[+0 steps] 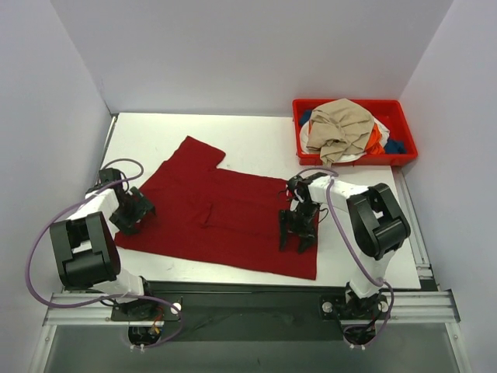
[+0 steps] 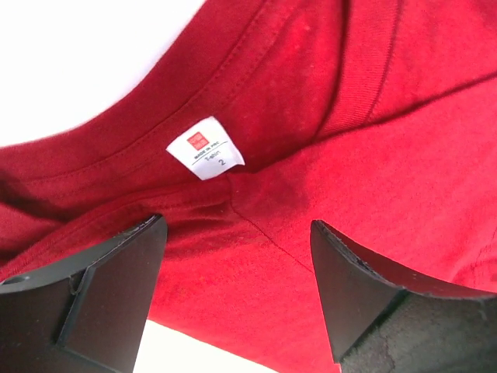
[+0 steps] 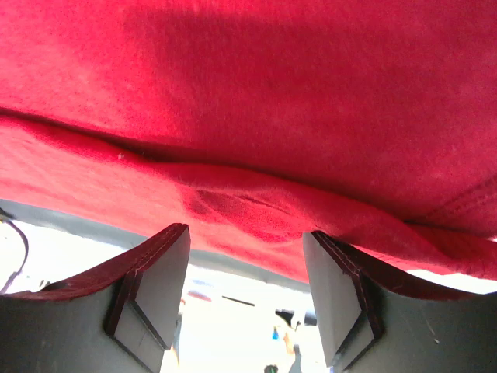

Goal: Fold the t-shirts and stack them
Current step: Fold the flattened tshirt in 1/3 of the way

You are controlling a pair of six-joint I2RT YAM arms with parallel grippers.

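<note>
T-shirts of tan, orange and white cloth [image 1: 342, 132] sit heaped in the red plastic bin [image 1: 388, 160], 1 dark red cloth t-shirt [image 1: 217, 214] spread on the white counter [image 1: 256, 140], nothing stacked, left jaws apart over its collar, right jaws' grip unclear.

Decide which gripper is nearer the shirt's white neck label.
Left. The left gripper sits right by the label at the collar; the right gripper is across the shirt, at its opposite edge.
</note>
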